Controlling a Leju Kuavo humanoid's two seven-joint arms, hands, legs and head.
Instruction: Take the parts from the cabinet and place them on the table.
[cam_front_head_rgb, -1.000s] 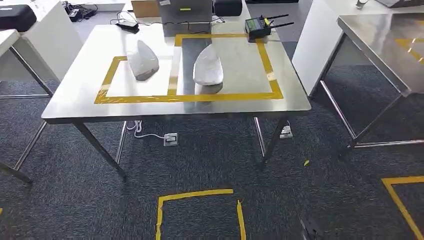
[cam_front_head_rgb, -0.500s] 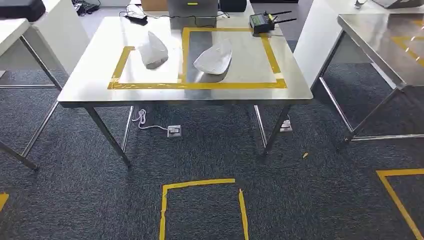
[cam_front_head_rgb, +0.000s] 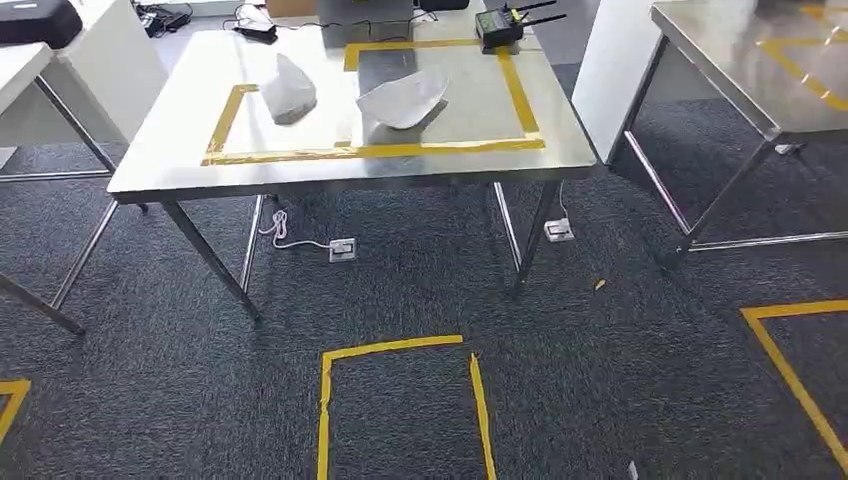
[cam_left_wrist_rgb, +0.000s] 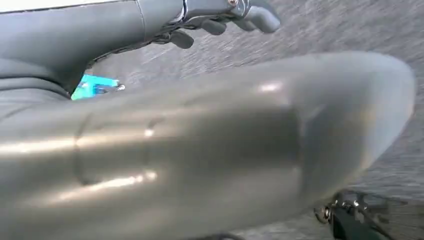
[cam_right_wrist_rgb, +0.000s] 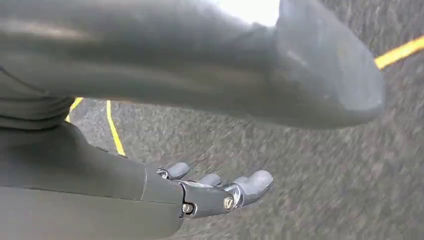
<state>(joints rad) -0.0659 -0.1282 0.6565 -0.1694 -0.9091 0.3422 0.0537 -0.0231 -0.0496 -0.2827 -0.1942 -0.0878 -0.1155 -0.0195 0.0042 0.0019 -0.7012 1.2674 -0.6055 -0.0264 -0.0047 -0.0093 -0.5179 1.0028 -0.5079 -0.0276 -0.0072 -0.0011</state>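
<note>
Both hands hang over dark carpet with nothing in them: the left hand (cam_left_wrist_rgb: 220, 17) shows its fingers (cam_left_wrist_rgb: 260, 17) spread loosely and lightly curled beyond the grey thumb, and the right hand (cam_right_wrist_rgb: 215, 192) has its fingers (cam_right_wrist_rgb: 257, 182) extended and apart, a yellow tape line (cam_right_wrist_rgb: 114, 131) on the floor behind it. In the head view, two white parts lie on the steel worktop (cam_front_head_rgb: 160, 150), inside rectangles marked with yellow tape (cam_front_head_rgb: 380, 151). The left part (cam_front_head_rgb: 288, 88) sits in the left rectangle, toward the worktop's far edge; the right part (cam_front_head_rgb: 404, 98) lies just across the dividing tape in the larger rectangle, tilted, the two near but apart. A black device with antennas (cam_front_head_rgb: 500, 22) stands at the far right corner, and cables with a black box (cam_front_head_rgb: 255, 27) lie along the far edge. Under the worktop a white power socket (cam_front_head_rgb: 341, 248) rests on the carpet, and a second steel table (cam_front_head_rgb: 740, 70) stands to the right.
</note>
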